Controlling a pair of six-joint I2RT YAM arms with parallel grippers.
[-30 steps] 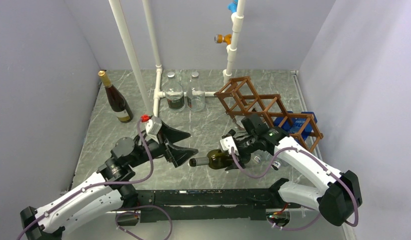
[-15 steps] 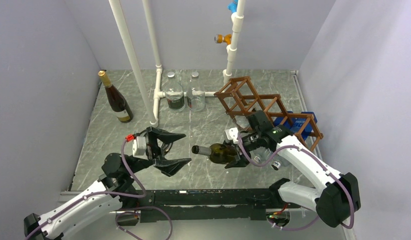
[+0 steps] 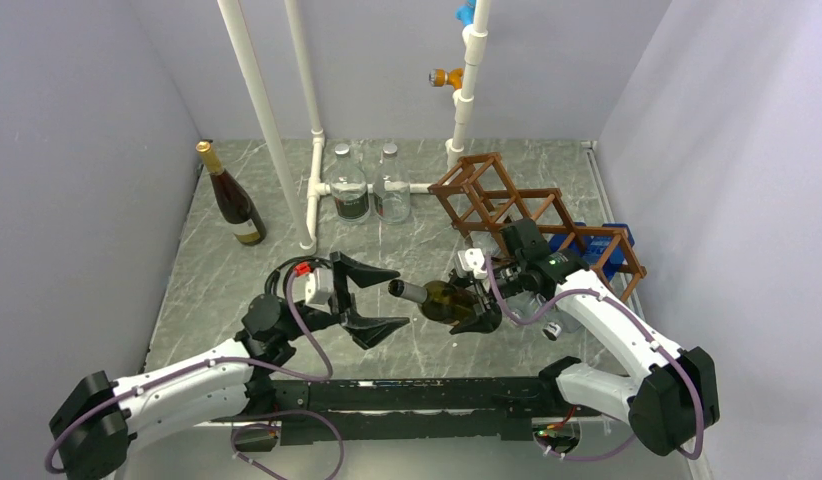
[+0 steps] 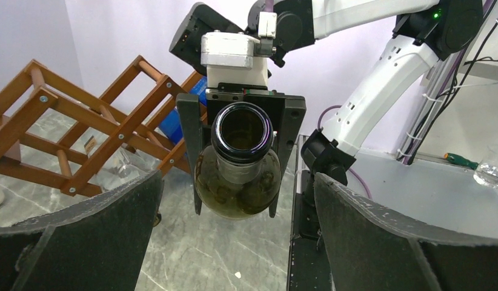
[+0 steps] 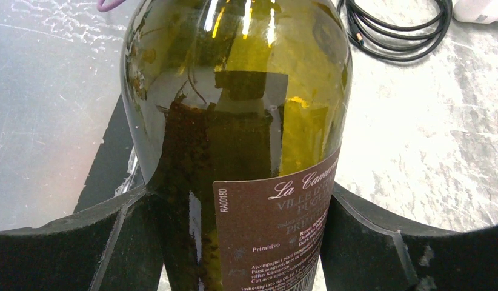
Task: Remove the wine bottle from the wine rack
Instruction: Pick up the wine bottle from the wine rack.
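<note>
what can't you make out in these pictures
Right wrist view: the wine bottle's label text runs off the bottom edge; its neck is cut by the top edge.
Top view: the blue thing is mostly hidden behind the wine rack.
Left wrist view: a clear container is cut by the right edge.

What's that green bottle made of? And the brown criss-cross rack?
The wine bottle looks like dark olive-green glass: it is glossy, has bright reflections, and you can see through it. Its brown label seems to be paper with printed writing. The wine rack looks like reddish-brown wood with a smooth, stained finish, held together by small metal screws.
</note>
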